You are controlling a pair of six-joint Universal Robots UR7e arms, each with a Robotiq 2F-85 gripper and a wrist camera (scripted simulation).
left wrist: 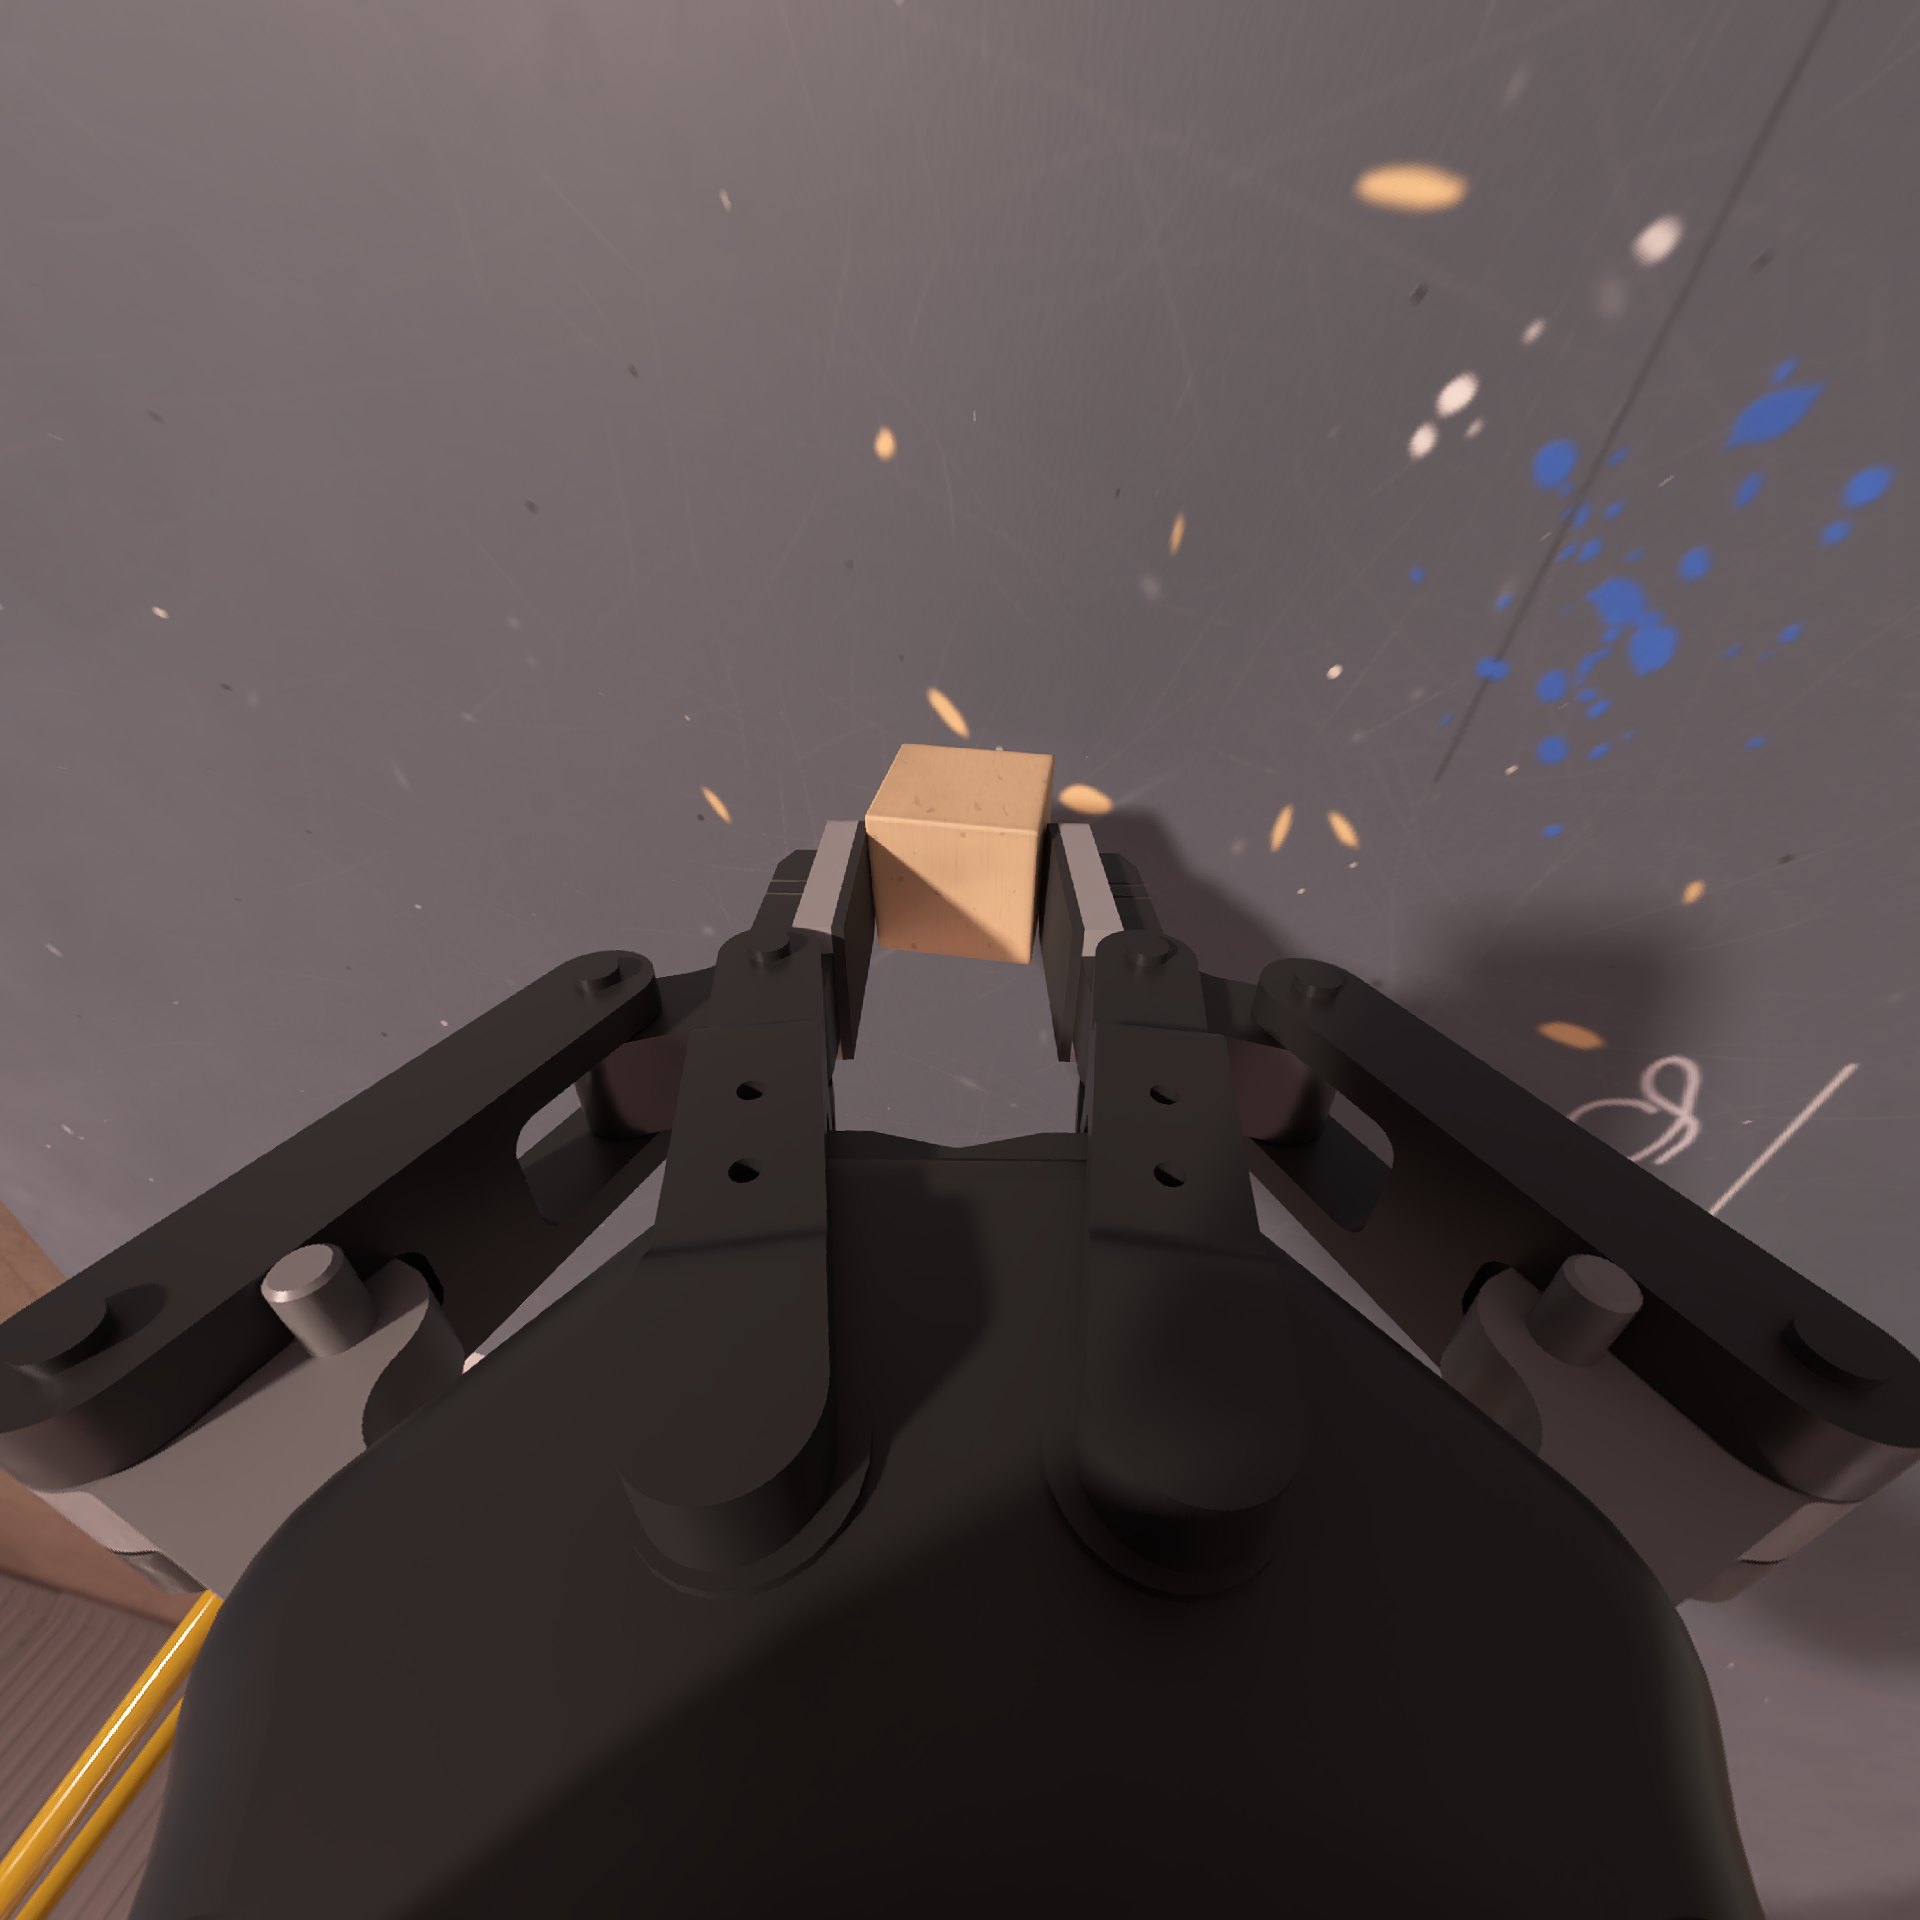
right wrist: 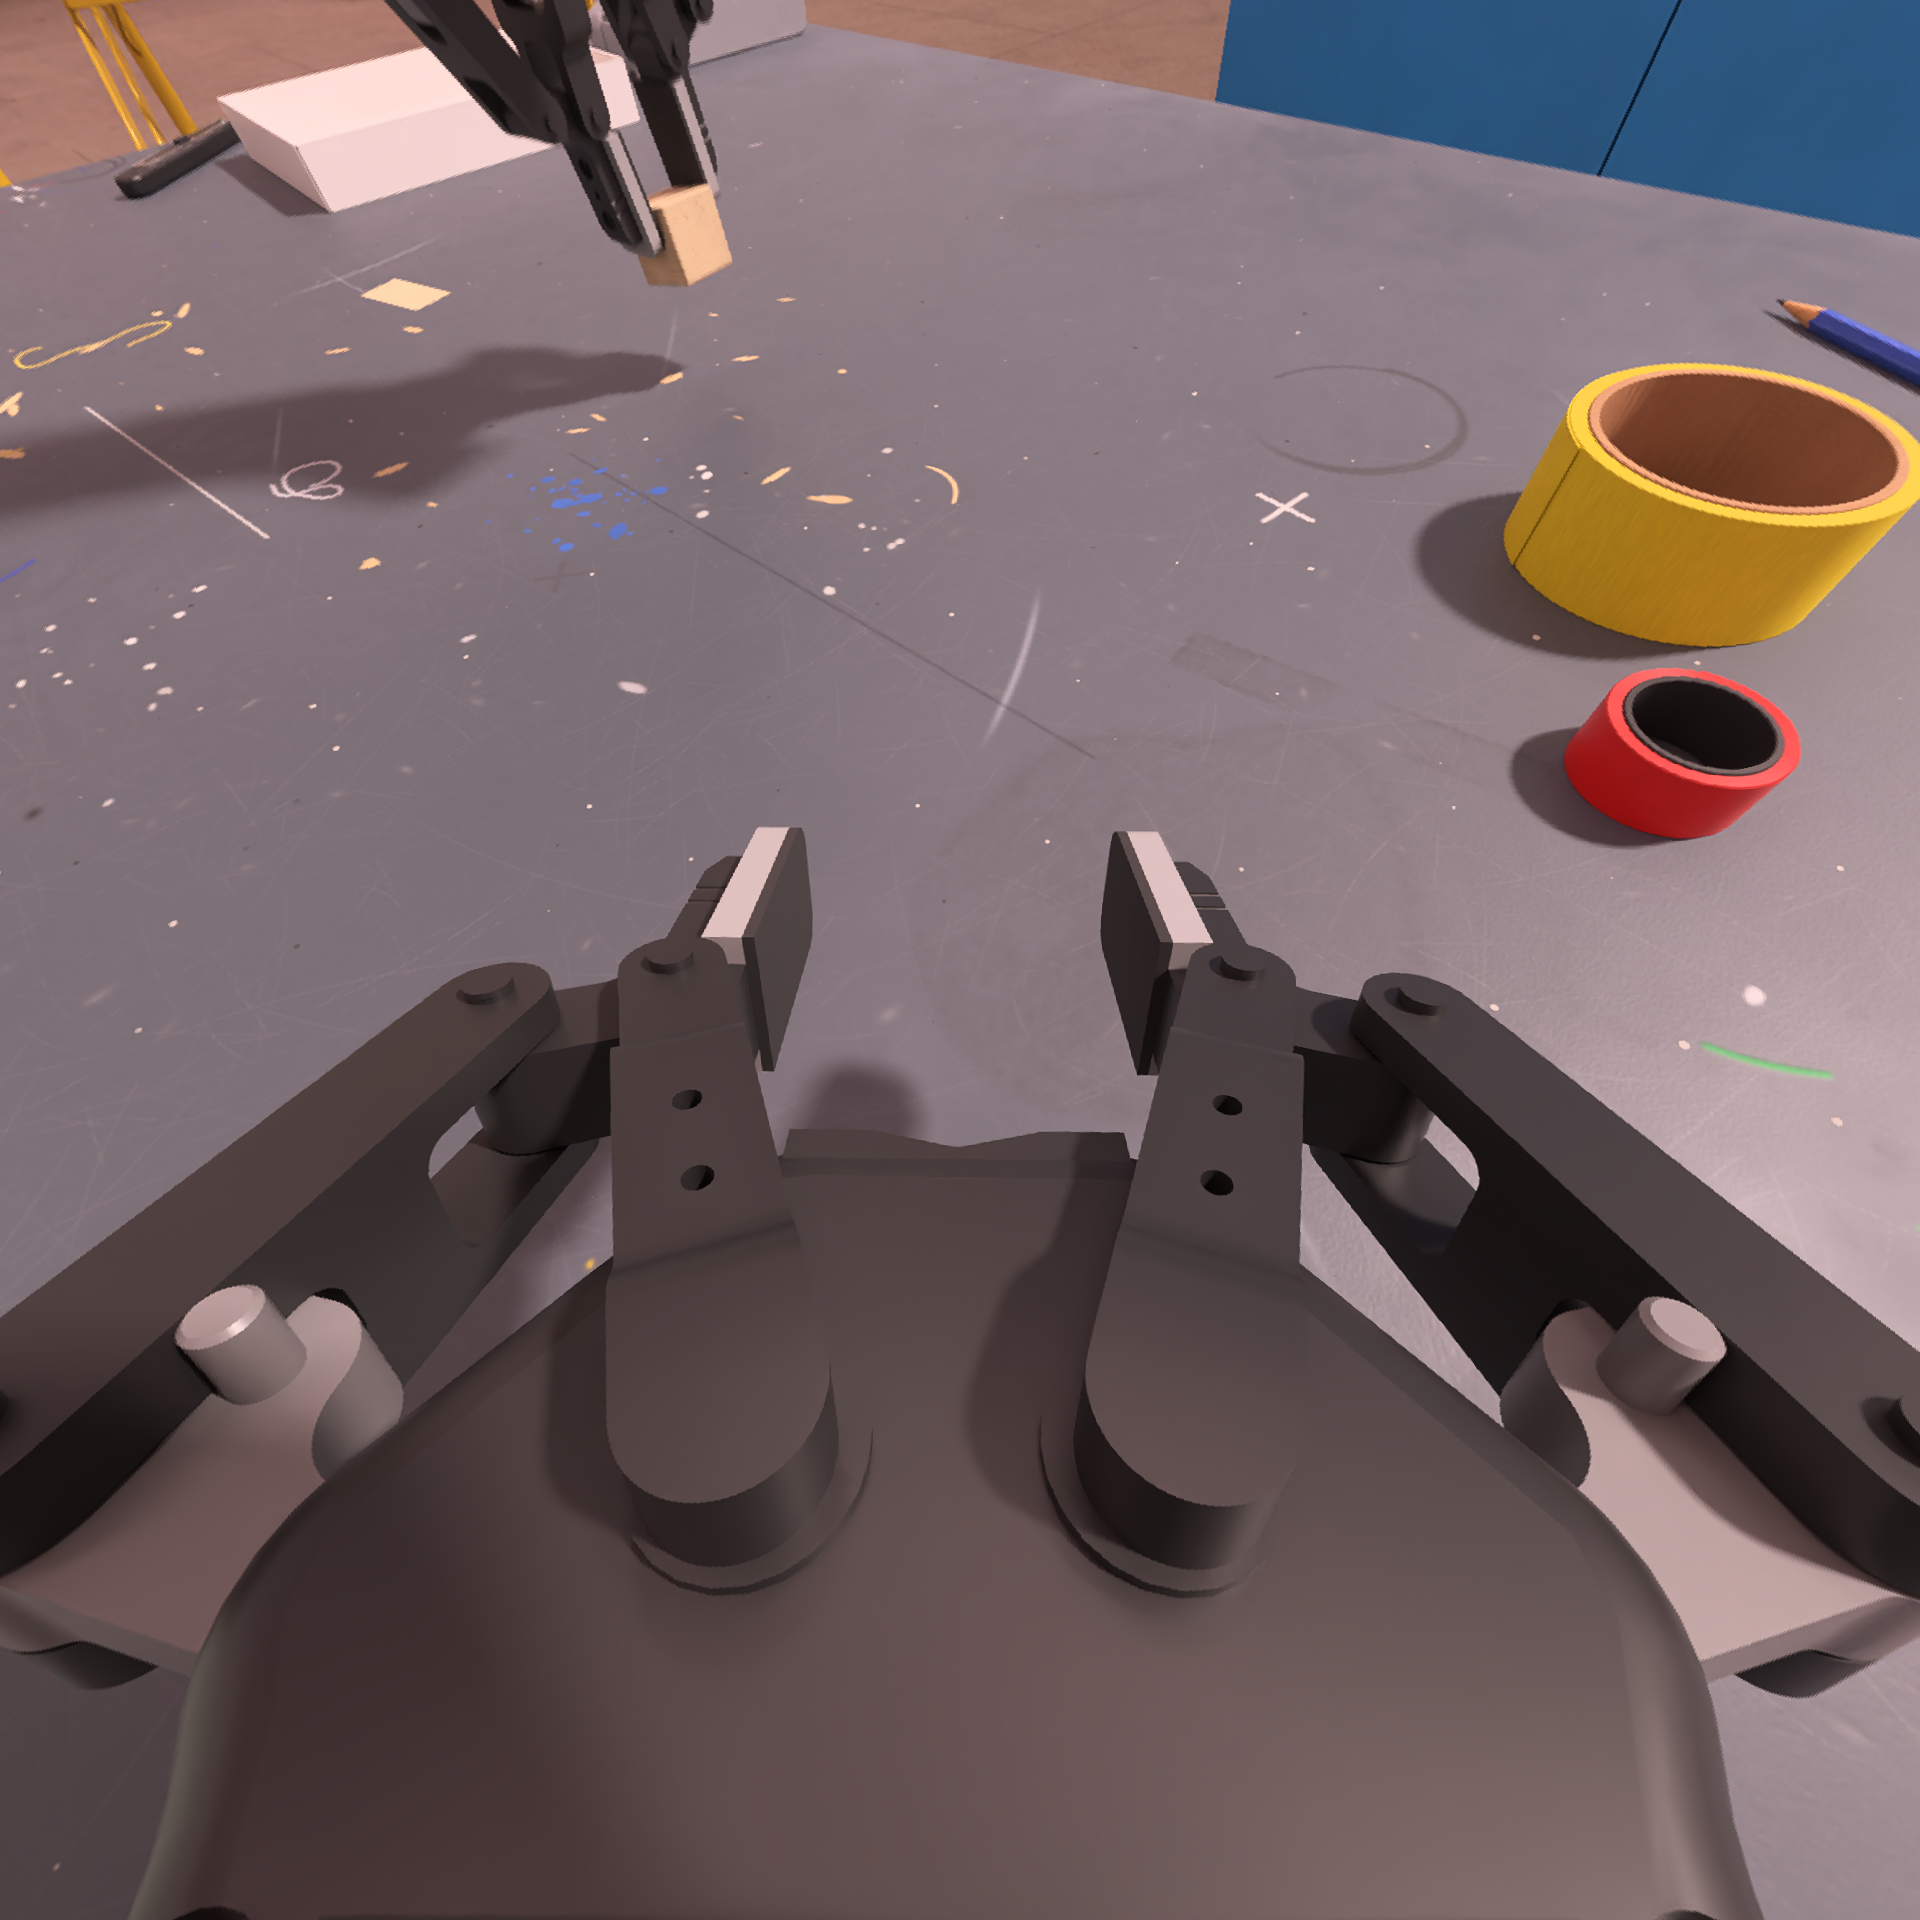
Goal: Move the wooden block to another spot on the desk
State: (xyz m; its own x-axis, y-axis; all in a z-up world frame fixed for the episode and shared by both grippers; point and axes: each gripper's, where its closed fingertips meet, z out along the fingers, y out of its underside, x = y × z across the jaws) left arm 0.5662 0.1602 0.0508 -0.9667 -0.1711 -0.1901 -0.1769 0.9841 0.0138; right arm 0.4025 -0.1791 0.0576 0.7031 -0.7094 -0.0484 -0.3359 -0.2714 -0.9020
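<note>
The wooden block [left wrist: 956, 852] is a small light-tan cube held between the fingertips of my left gripper [left wrist: 954, 878], which is shut on it above the grey paint-flecked desk [left wrist: 520, 520]. In the right wrist view the same block [right wrist: 686, 239] hangs in the left gripper [right wrist: 660, 223] clear of the desk at the far left, with its shadow below. My right gripper [right wrist: 956, 914] is open and empty, low over the near middle of the desk [right wrist: 935, 644].
A yellow tape roll [right wrist: 1704, 499] and a smaller red tape roll [right wrist: 1683, 753] stand at the right. A blue pencil [right wrist: 1860, 338] lies beyond them. A white box [right wrist: 384, 125] and a dark tool [right wrist: 171, 161] lie at the far left edge. A blue panel [right wrist: 1558, 73] stands behind.
</note>
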